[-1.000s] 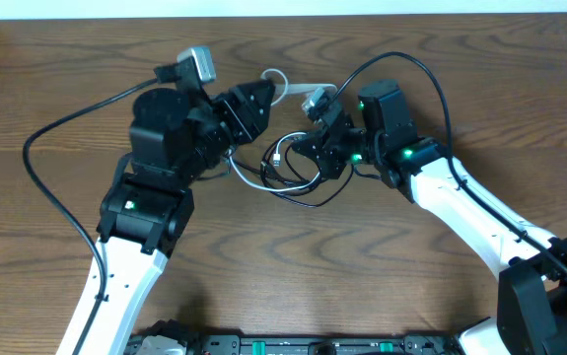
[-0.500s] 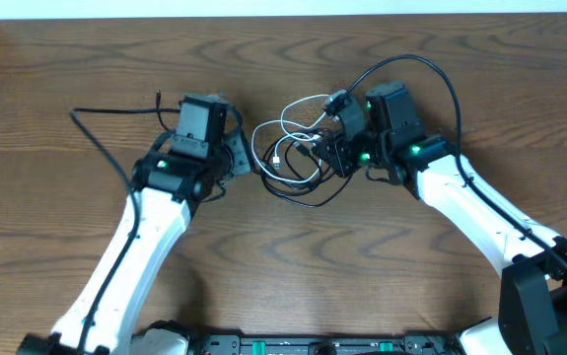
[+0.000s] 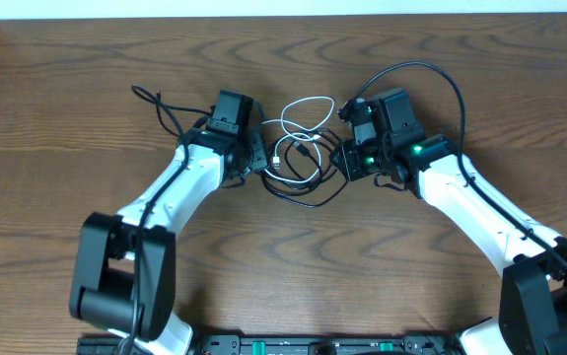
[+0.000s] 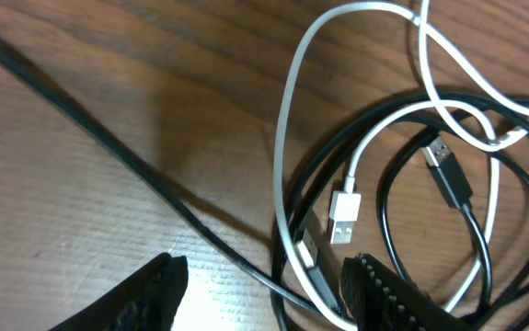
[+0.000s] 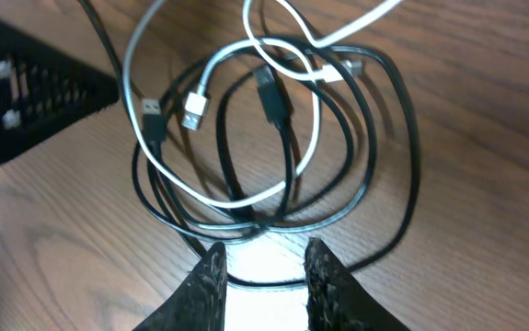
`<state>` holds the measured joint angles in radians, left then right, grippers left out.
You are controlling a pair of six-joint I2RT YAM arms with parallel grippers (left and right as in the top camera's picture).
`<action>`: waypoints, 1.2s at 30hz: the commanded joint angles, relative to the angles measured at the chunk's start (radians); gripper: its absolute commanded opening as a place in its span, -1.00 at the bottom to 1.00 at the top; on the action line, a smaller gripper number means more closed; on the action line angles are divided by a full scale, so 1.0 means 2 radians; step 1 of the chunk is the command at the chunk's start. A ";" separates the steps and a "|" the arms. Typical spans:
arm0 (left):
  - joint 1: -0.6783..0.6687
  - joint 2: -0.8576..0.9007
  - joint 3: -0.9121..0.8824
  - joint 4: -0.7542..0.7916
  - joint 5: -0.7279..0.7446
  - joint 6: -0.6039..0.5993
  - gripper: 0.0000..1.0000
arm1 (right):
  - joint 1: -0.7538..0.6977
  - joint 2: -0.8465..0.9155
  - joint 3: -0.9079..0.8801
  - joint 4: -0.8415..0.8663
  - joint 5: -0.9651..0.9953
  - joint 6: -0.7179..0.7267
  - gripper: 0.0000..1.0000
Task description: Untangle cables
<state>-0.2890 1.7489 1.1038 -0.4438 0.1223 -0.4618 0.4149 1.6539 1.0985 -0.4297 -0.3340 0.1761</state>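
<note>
Our left gripper and right gripper are hanging part open, either side of the black cable and white cable tangled on the worktop. We are not pinching or pulling either cable.

White cable: white, silver-metal plug tip. Black cable: solid black. Table: brown, dark wavy wood grain. Left arm and right arm: white links, black joints; right arm shows green lights.

White arms, black fingers, green lights
</note>
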 commanded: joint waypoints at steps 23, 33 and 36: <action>0.001 0.051 -0.011 0.083 -0.052 0.008 -0.27 | -0.010 -0.011 0.000 -0.045 0.007 0.005 -0.58; 0.001 0.044 -0.003 0.129 0.063 0.008 -0.85 | -0.012 -0.011 0.000 -0.057 0.007 0.005 -0.56; 0.001 0.019 0.009 0.137 0.109 0.008 -0.85 | -0.016 -0.011 0.000 -0.057 0.007 0.005 -0.56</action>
<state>-0.2890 1.8511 1.0863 -0.1810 0.1993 -0.4477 0.3954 1.6539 1.0985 -0.5411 -0.3206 0.1783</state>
